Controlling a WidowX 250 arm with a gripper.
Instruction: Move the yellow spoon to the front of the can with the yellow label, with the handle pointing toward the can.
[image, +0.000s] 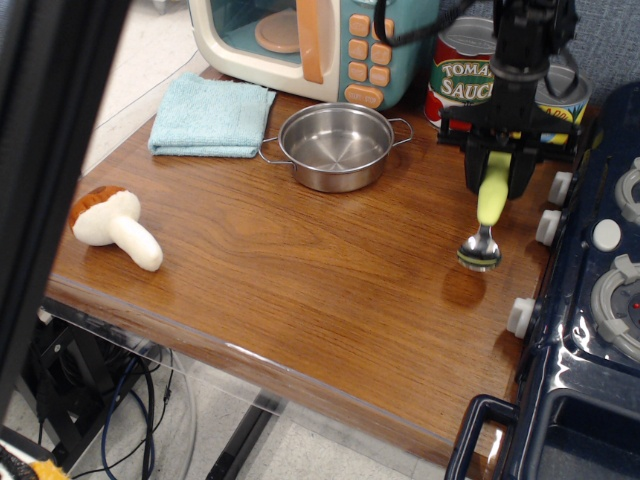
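Yellow spoon hung bowl-down in closed jaws, at six o'clock of the can with the yellow label; best lowered gently onto the counter, handle toward twelve o'clock, before release.

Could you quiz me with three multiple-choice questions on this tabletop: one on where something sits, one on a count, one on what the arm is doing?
1. Where is the towel?
A. left of the pot
B. on the stove
C. beside the mushroom

2. How many cans stand at the back?
A. one
B. two
C. four

3. What state is the spoon in?
A. lying in the pot
B. held in the jaws, bowl hanging down
C. flat on the towel

Answers: 1 A, the towel lies just left of the pot. 2 B, a tomato can and a pineapple can. 3 B, the gripper clamps the handle.
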